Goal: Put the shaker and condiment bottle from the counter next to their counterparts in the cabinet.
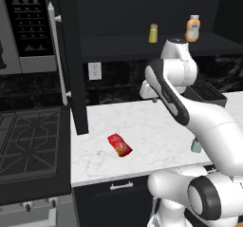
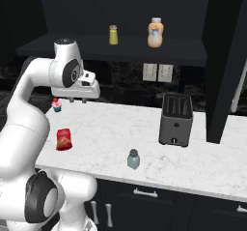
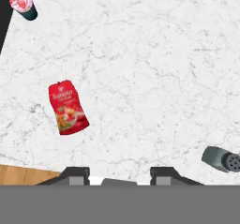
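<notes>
The red condiment bottle (image 1: 119, 145) (image 2: 63, 139) (image 3: 68, 107) lies on its side on the white marble counter (image 1: 142, 121) (image 2: 120, 123). Further along, near the front edge, the pale blue-grey shaker (image 2: 133, 159) (image 3: 221, 159) stands upright. My gripper (image 3: 119, 174) (image 2: 77, 99) hovers high above the counter between them, pointing down, open and empty. In the dark cabinet (image 1: 123, 45) (image 2: 96, 49) above, a yellow shaker (image 1: 153, 33) (image 2: 113, 34) and an orange-beige white-capped bottle (image 1: 192, 29) (image 2: 155, 33) stand on the shelf.
A dark toaster (image 2: 176, 119) stands at the counter's right, near the back. A small pink-topped cupcake (image 2: 57, 104) (image 3: 23, 3) sits by the back wall. The open cabinet door (image 1: 71, 55) with a white handle hangs beside the stove (image 1: 28, 140).
</notes>
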Controlling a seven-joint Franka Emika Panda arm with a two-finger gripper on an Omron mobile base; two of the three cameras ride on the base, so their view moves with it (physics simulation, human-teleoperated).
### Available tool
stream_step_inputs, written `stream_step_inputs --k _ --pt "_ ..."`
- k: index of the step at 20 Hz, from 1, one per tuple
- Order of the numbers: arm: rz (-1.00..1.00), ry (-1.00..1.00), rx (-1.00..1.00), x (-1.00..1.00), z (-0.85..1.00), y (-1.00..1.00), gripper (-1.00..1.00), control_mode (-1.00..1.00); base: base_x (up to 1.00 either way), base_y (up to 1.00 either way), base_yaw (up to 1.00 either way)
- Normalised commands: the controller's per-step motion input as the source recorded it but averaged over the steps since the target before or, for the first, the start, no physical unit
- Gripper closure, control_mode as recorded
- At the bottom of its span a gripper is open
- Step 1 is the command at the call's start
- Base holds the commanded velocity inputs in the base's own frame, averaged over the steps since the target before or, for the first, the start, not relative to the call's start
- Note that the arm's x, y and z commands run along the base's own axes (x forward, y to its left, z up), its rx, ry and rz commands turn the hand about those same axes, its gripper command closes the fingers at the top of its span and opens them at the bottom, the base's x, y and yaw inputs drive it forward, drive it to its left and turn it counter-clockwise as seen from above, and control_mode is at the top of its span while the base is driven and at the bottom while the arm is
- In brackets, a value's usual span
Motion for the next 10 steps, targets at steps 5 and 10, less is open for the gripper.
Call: stream_step_inputs --k 5,10 --pt "0.0 -0.01 0.0 -0.14 -0.02 -0.01 -1.0 -1.0 0.0 0.0 0.0" --pt "0.03 0.02 0.0 -0.39 -0.15 -0.01 -1.0 -1.0 0.0 0.0 0.0"
